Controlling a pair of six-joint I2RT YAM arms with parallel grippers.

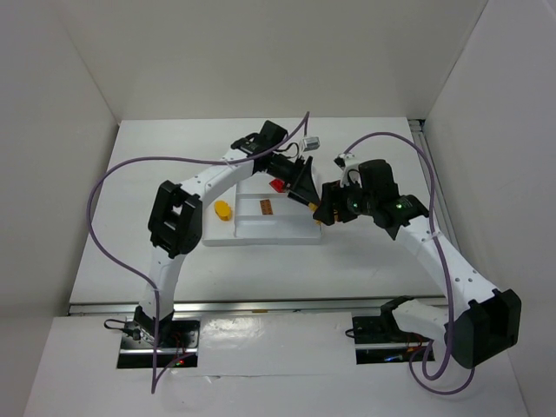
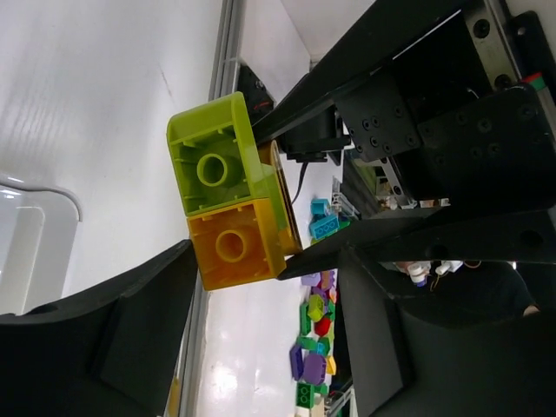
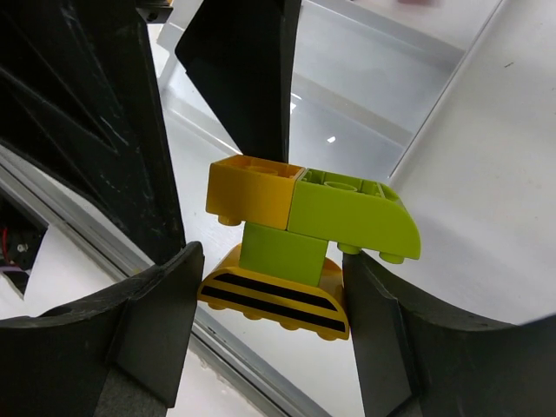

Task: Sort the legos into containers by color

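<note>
Here we are splitting a stack held above the tray's right edge, not in any compartment. The right gripper clamps its striped base. The left gripper straddles the orange brick and the curved lime brick, and we cannot tell whether it grips them. Next, we judge, the left must close firmly and pull the top off, then each brick goes by colour. We count four bricks in the stack: one orange, two lime, one striped yellow. Farther off, in the tray, lie one yellow brick and one brown tile. Near its far edge sits one red brick.
</note>
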